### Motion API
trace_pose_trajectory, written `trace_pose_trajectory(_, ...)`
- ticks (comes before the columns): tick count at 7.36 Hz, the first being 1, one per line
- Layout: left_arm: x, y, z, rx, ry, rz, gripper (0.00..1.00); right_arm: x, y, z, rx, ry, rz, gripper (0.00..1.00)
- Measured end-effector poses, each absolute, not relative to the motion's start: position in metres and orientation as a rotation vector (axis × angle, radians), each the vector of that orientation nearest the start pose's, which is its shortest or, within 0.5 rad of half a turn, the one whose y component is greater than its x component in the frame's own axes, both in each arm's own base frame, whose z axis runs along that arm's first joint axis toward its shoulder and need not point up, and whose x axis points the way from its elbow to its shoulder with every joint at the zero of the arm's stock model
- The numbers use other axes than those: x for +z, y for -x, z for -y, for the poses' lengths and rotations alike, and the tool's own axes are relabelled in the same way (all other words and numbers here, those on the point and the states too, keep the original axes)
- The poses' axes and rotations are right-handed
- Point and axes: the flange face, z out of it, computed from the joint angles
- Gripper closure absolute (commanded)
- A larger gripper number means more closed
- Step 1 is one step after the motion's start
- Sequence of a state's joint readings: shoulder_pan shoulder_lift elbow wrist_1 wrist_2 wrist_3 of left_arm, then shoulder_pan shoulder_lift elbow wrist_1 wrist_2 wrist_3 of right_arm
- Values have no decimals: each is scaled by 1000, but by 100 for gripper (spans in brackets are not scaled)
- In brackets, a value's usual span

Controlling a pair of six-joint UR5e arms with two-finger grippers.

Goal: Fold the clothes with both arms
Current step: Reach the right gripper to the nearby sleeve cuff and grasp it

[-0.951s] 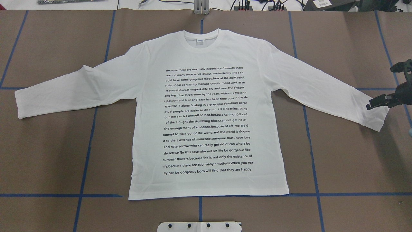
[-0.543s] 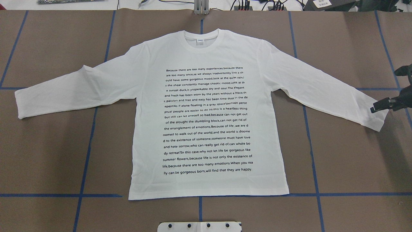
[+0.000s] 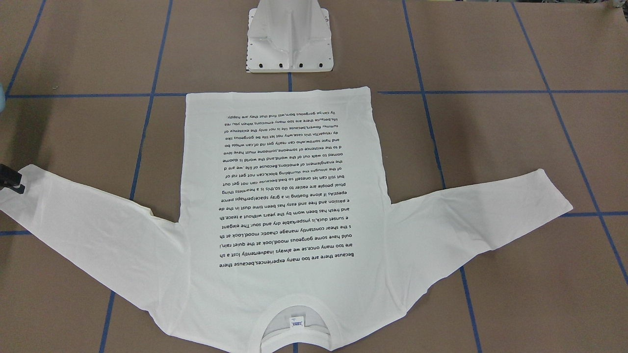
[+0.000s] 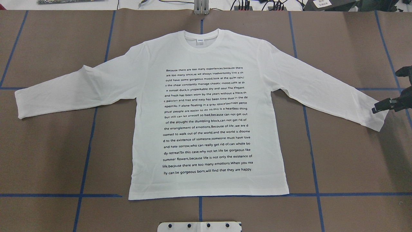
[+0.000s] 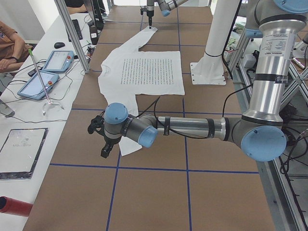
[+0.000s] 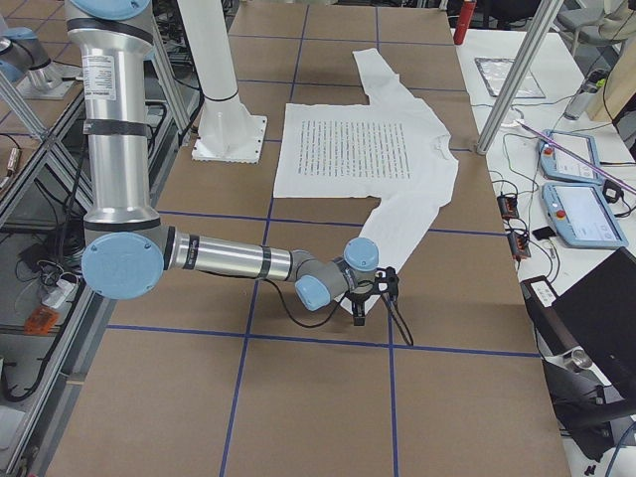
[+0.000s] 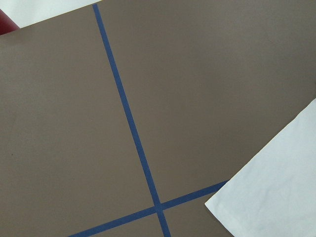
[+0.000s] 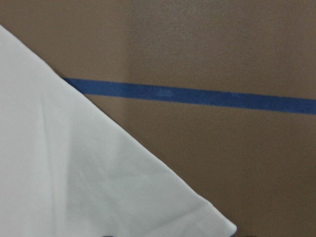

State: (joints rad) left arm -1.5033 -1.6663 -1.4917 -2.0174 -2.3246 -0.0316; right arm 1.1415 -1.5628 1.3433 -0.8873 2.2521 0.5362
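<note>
The white long-sleeved T-shirt (image 4: pixel 206 112) lies flat on the brown table, black text up and collar (image 4: pixel 202 40) at the far side. It also shows in the front-facing view (image 3: pixel 279 196). My right gripper (image 4: pixel 387 108) is open and low at the right sleeve's cuff (image 4: pixel 376 119). One of its fingers (image 3: pixel 11 182) rests at the cuff's edge. The right wrist view shows that cuff's corner (image 8: pixel 98 173) close up. My left gripper (image 5: pixel 98 140) hovers just beyond the left cuff (image 5: pixel 126 147); it is open. The left wrist view shows that cuff (image 7: pixel 271 192).
The white pedestal base (image 3: pixel 289 44) stands at the shirt's hem side. Blue tape lines (image 4: pixel 87 154) grid the table. Beyond the collar side, a side table holds tablets (image 5: pixel 57 60) and a red cylinder (image 5: pixel 9 204); a person (image 5: pixel 9 43) sits there.
My right gripper has slid a little outward along the right cuff, toward the overhead view's right edge. The shirt has not moved.
</note>
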Motion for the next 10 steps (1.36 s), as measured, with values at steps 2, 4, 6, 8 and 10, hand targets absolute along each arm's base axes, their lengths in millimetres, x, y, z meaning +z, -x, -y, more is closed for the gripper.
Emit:
trace_pose_trajectory(2, 596, 28, 557, 209, -408, -761, 0, 701, 148, 493, -54, -78, 795, 35)
trace_pose_trajectory(4, 594, 28, 557, 210, -411, -761, 0, 702, 148, 493, -53, -76, 795, 51)
trace_pose_trajectory(6, 590, 28, 557, 212, -417, -761, 0, 701, 148, 494, -53, -74, 800, 71)
trace_pose_trajectory(8, 589, 28, 557, 212, -418, -761, 0, 697, 147, 496, -55, -79, 810, 96)
trace_pose_trajectory(10, 589, 28, 557, 213, -418, -761, 0, 692, 141, 499, -46, -84, 827, 100)
